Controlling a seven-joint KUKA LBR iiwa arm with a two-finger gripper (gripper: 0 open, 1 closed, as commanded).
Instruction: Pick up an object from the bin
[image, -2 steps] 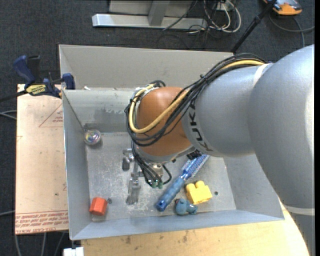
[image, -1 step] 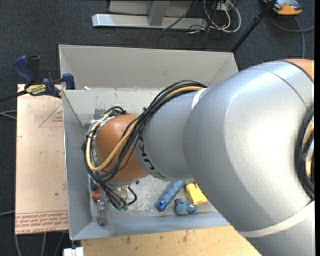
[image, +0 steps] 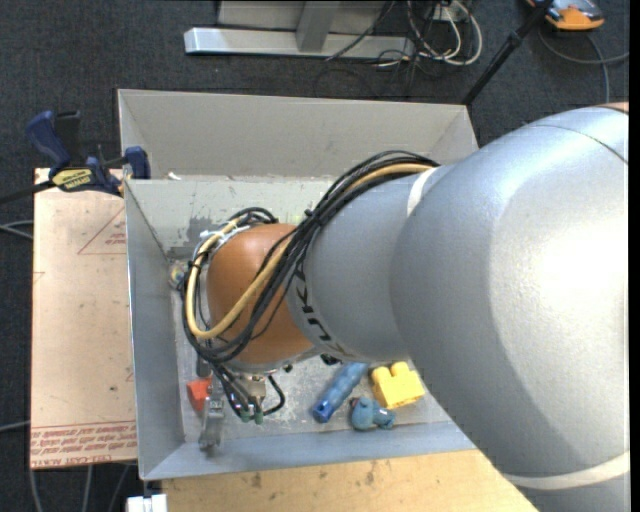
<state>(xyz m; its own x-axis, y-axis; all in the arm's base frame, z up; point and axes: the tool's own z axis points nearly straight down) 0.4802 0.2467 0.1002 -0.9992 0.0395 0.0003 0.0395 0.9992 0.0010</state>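
Observation:
My gripper (image: 212, 426) reaches down into the bin's near left corner, just below the orange wrist cover. A small red thing (image: 197, 392) lies right against its left side; whether it is gripped is hidden. Further right along the near wall lie a blue elongated piece (image: 335, 391), a yellow block (image: 397, 385) and a small teal-blue piece (image: 369, 415), all apart from the gripper.
The arm and its orange cover with looping cables hang over most of the bin and hide the floor beneath. The near wall and the left wall stand close around the gripper.

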